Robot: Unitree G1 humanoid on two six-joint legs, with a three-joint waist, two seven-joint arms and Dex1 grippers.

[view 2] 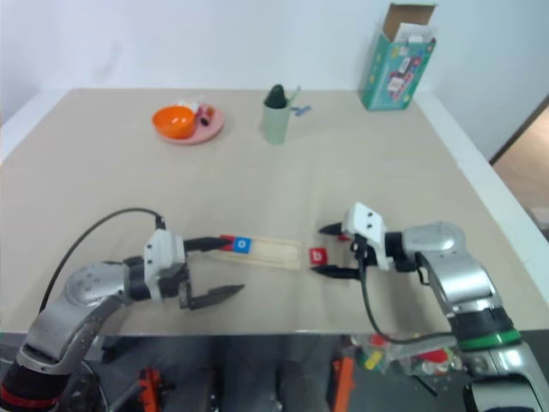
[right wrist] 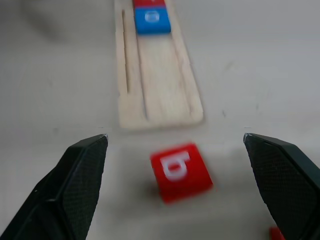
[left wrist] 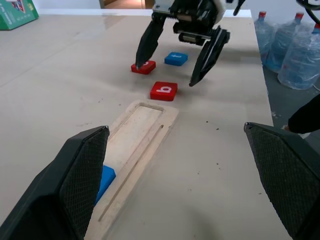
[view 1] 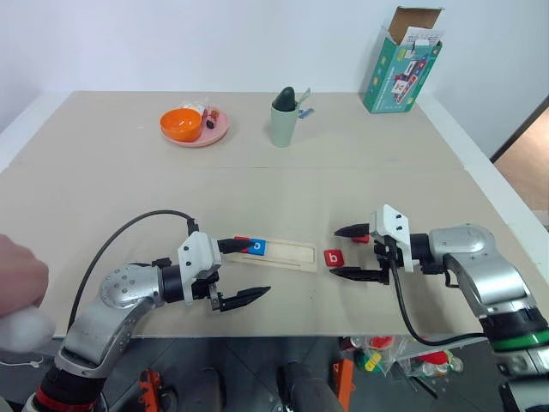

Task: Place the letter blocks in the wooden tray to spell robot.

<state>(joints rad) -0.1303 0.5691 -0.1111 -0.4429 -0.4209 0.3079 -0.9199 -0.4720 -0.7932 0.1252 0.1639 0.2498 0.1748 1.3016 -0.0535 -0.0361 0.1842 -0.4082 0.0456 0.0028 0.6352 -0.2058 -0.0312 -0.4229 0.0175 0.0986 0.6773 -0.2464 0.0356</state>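
Note:
The wooden tray (view 1: 287, 253) lies near the table's front edge. At its left end sit a red letter block (view 1: 243, 241) and a blue "o" block (view 1: 258, 247). A red "b" block (view 1: 333, 257) rests on the table just off the tray's right end, between the fingers of my right gripper (view 1: 335, 251), which is open and not touching it. Behind that gripper lie another red block (left wrist: 143, 66) and a blue block (left wrist: 176, 58). My left gripper (view 1: 257, 267) stands open at the tray's left end, holding nothing, with one finger by the red block.
At the back of the table stand a pink plate (view 1: 213, 130) with an orange bowl (view 1: 181, 124), a green cup (view 1: 284, 120) and an open green box (view 1: 401, 65). A person's hand (view 1: 17, 279) shows at the left edge. The table's front edge runs just below both grippers.

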